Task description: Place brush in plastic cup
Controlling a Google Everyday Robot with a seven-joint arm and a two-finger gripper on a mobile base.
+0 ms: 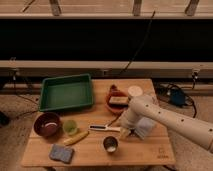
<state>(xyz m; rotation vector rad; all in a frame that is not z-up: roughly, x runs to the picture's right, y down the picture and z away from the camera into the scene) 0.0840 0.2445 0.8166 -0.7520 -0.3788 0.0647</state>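
The gripper [125, 132] sits low over one end of the brush [104, 128], which lies flat on the table [150, 150]; whether it is clamped on the brush cannot be told. The plastic cup [70, 126] stands just past the brush's far tip. A hold this near the end could let the brush droop, slip, or topple the light cup.
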